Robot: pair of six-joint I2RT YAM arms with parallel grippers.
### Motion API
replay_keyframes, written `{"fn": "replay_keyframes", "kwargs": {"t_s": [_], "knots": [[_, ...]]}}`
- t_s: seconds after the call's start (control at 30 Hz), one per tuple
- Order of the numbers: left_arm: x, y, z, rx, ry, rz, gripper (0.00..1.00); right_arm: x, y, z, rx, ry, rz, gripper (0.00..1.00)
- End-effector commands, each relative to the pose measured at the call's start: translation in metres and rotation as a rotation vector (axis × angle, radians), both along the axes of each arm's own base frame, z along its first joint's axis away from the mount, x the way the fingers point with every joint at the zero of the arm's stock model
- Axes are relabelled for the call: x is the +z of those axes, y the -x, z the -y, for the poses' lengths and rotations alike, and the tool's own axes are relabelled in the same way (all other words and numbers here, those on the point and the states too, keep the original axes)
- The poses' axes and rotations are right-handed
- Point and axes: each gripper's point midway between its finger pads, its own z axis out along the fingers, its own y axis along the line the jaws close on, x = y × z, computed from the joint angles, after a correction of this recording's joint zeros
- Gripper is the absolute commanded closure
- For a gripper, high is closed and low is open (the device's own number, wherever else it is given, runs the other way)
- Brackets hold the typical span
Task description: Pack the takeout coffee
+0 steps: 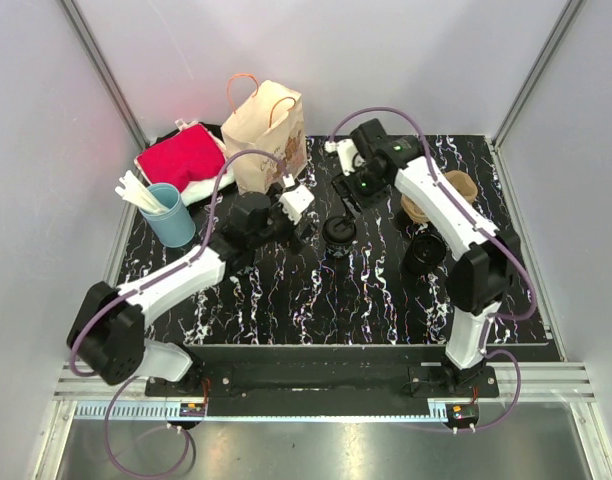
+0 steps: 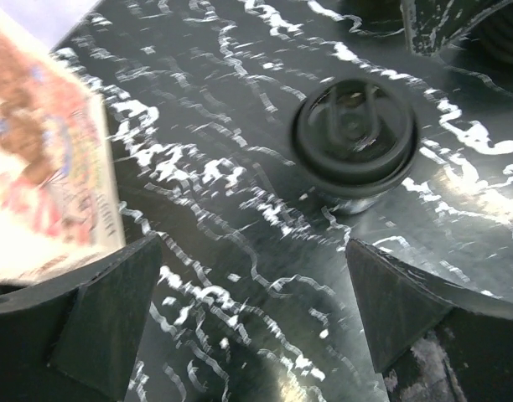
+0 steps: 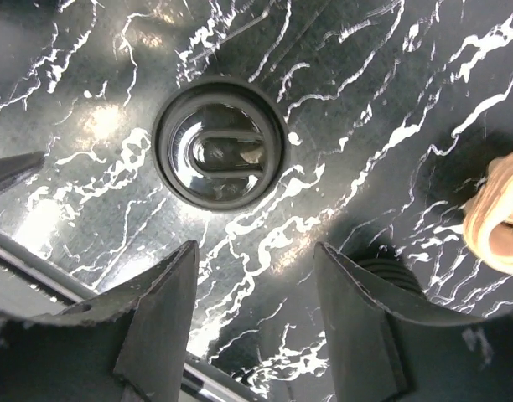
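The takeout coffee cup (image 1: pixel 338 232), with a black lid, stands upright mid-table. It shows in the left wrist view (image 2: pixel 354 134) ahead and to the right, and in the right wrist view (image 3: pixel 220 142) ahead and slightly left. My left gripper (image 1: pixel 308 222) (image 2: pixel 255 293) is just left of the cup, open wide and empty. My right gripper (image 1: pixel 344 195) (image 3: pixel 255 247) hangs just behind the cup, open, with only tabletop between its fingers. The brown paper bag (image 1: pixel 266 135) (image 2: pixel 38 159) stands upright at the back left.
A stack of black lids (image 1: pixel 421 255) (image 3: pixel 391 268) sits right of the cup, with brown cardboard cup sleeves behind it. A blue cup of white sticks (image 1: pixel 171 215) and a red cloth (image 1: pixel 181 158) are at the far left.
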Motion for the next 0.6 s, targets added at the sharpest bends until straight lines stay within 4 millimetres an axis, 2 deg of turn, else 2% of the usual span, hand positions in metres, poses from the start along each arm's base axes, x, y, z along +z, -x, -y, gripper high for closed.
{"fn": "replay_keyframes", "kwargs": {"t_s": [0.0, 0.07, 0.1, 0.13, 0.3, 0.33, 0.4, 0.57], "knots": [[0.013, -0.003, 0.032, -0.108, 0.047, -0.059, 0.01, 0.021, -0.002, 0.006, 0.0, -0.174, 0.024, 0.37], [0.02, -0.01, 0.039, -0.117, 0.053, -0.059, 0.01, 0.02, -0.003, 0.011, -0.003, -0.223, 0.026, 0.37], [0.006, -0.012, 0.041, -0.113, 0.038, -0.105, 0.01, 0.021, -0.003, 0.013, -0.002, -0.236, 0.031, 0.36], [0.016, -0.018, 0.047, -0.118, 0.051, -0.096, 0.01, 0.018, -0.004, 0.017, -0.001, -0.258, 0.033, 0.36], [-0.001, -0.026, 0.057, -0.129, 0.087, -0.223, 0.01, 0.012, -0.002, 0.025, 0.006, -0.329, 0.016, 0.36], [0.003, -0.024, 0.063, -0.165, 0.115, -0.245, 0.01, 0.009, -0.002, 0.024, 0.011, -0.358, 0.004, 0.36], [0.002, -0.031, 0.062, -0.166, 0.157, -0.293, 0.01, 0.01, -0.004, 0.027, -0.001, -0.386, 0.0, 0.36], [0.001, -0.033, 0.067, -0.234, 0.239, -0.409, 0.01, 0.006, -0.001, 0.024, -0.002, -0.45, -0.031, 0.36]]}}
